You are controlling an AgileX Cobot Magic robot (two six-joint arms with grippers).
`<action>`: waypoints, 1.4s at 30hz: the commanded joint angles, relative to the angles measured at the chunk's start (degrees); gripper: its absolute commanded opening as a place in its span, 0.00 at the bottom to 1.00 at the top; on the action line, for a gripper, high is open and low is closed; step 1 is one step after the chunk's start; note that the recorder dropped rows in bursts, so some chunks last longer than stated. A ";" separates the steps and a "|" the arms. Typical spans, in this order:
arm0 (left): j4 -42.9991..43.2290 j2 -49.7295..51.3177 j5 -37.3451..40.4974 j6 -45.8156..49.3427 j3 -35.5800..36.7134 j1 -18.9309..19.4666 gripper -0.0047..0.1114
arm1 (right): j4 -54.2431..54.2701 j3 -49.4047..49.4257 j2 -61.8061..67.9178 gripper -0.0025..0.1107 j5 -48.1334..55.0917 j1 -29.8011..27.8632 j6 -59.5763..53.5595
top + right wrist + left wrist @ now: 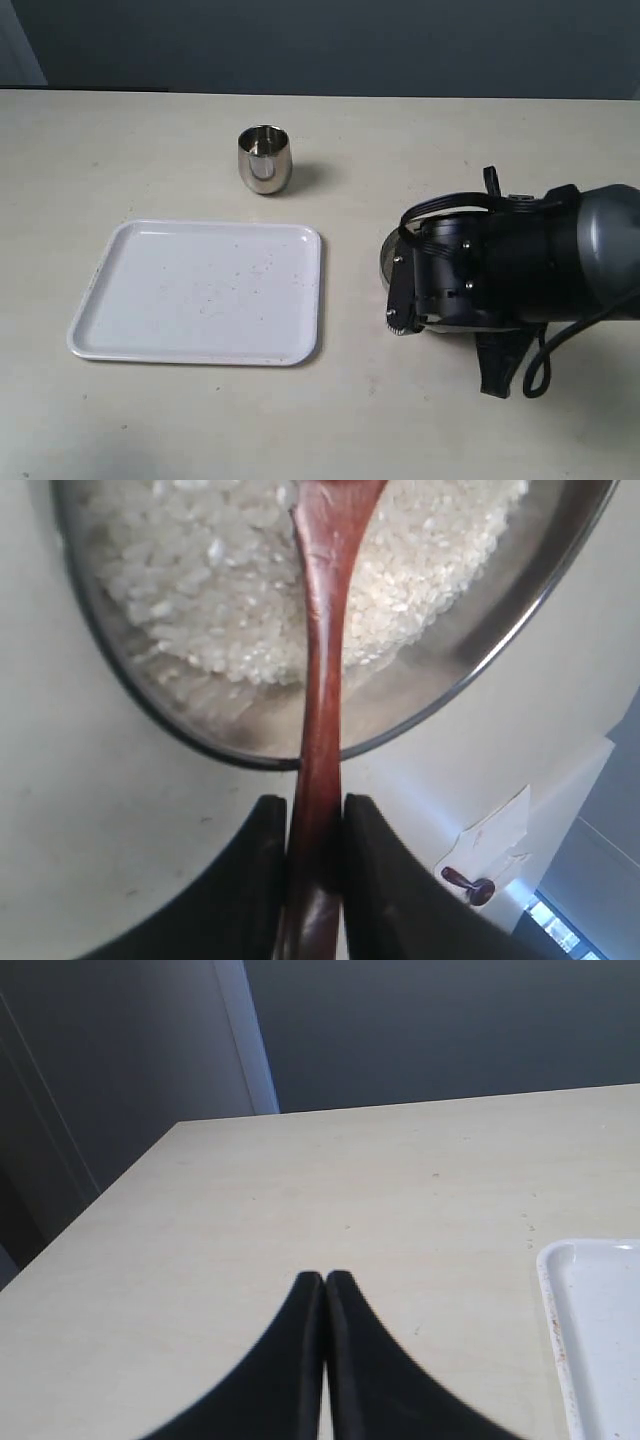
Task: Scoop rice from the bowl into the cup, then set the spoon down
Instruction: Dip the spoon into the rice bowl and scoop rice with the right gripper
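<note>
My right gripper is shut on the handle of the reddish-brown wooden spoon. The spoon reaches over the rim of the steel bowl and its oval end lies in the white rice. In the exterior view the right arm covers nearly the whole bowl; only a sliver of its rim shows. The small steel cup stands upright at the back of the table, apart from both arms. My left gripper is shut and holds nothing, well above bare table.
A white rectangular tray lies on the left half of the table, with small specks on it; its corner shows in the left wrist view. The table's far edge meets a dark wall.
</note>
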 commanded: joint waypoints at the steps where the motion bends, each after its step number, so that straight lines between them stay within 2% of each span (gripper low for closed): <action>1: 0.19 -0.22 -0.78 -0.25 -0.25 -0.39 0.04 | 2.34 -0.13 0.00 0.02 -2.64 0.25 -0.33; 17: 0.19 -0.22 -0.78 -0.25 -0.25 -0.39 0.04 | 5.14 -0.13 -1.42 0.02 -6.16 0.13 2.10; 23: 0.19 -0.22 -0.78 -0.25 -0.25 -0.39 0.04 | 9.23 -0.13 -1.42 0.02 -7.07 -5.17 2.35; 28: 0.19 -0.22 -0.78 -0.25 -0.25 -0.39 0.04 | 8.66 -0.13 -2.09 0.02 -7.45 -5.92 1.63; 42: 0.19 -0.22 -0.78 -0.25 -0.25 -0.39 0.04 | 8.66 -3.40 -4.56 0.02 -2.97 -6.03 -2.86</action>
